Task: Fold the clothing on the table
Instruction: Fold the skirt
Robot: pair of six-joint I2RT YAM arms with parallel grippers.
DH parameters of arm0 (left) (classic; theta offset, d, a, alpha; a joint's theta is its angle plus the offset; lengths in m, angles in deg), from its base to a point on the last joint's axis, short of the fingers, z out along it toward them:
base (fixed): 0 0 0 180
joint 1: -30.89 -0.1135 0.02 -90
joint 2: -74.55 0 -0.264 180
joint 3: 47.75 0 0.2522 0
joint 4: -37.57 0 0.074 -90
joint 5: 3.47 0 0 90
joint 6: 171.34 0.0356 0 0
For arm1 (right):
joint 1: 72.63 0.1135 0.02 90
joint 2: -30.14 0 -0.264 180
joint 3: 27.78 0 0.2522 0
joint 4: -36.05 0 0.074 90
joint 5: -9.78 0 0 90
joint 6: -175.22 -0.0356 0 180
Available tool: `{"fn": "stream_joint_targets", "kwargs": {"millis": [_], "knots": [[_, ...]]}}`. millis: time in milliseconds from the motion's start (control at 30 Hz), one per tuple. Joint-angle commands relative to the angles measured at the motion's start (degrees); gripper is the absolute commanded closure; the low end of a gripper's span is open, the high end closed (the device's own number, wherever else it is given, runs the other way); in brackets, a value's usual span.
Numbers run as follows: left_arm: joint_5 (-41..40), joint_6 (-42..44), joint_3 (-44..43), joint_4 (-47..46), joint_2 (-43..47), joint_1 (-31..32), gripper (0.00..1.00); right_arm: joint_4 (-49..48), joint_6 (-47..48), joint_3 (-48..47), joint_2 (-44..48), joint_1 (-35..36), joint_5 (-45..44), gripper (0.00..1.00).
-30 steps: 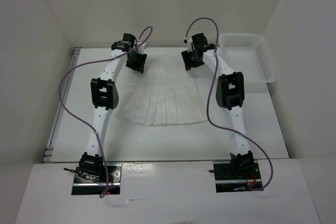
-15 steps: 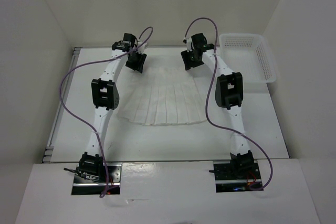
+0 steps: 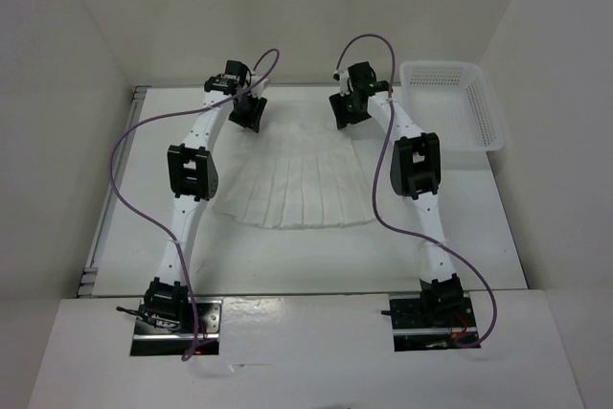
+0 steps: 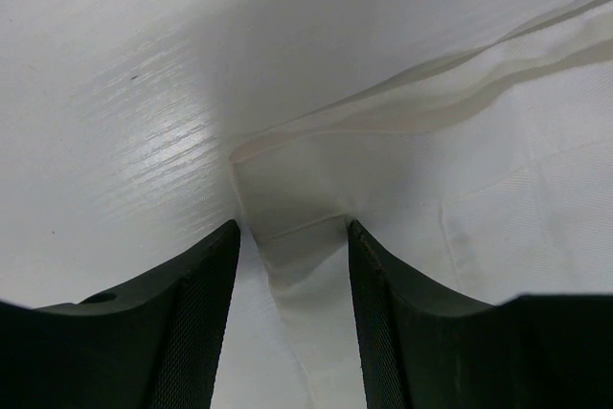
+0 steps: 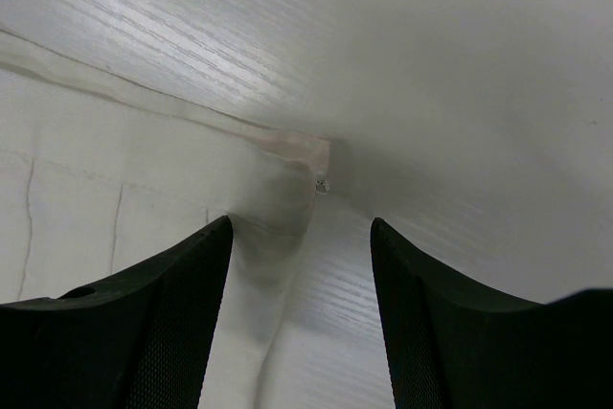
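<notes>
The clothing [image 3: 302,184], a white pleated skirt, lies flat and fanned on the table [image 3: 306,261], its narrow waistband at the far side. My left gripper [image 3: 247,114] is down at the waistband's left corner. In the left wrist view that corner [image 4: 287,189] lies between the open jaws of the left gripper [image 4: 292,237], which do not pinch it. My right gripper [image 3: 347,109] hovers at the waistband's right corner. In the right wrist view the right gripper [image 5: 300,227] stands open, with the corner [image 5: 287,174] just inside its left finger and bare table under the rest of the gap.
A white perforated basket [image 3: 484,112] stands at the table's far right, close to the right arm. White walls enclose the far, left and right sides. A grey rail [image 3: 96,246] runs along the left edge.
The left jaws have narrowed slightly around the waistband corner. The right arm's elbow has drifted a touch to the left; the skirt has not moved.
</notes>
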Motion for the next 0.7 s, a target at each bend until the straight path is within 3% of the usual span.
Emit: {"fn": "stream_joint_targets", "kwargs": {"millis": [0, 233, 667], "knots": [[-1.48, 1.33, -2.39, 0.56, -1.93, -0.10, 0.44, 0.52, 0.39, -4.09, -0.20, 0.48, 0.47, 0.35], [-0.95, 1.33, -2.92, 0.56, -1.93, -0.62, 0.45, 1.05, 0.39, -4.71, -0.20, 0.48, 0.99, 0.35], [-2.01, 1.33, -2.92, 0.56, -2.45, -0.62, 0.62, 1.05, 0.39, -6.91, -1.79, 0.48, 1.52, 0.35]]}}
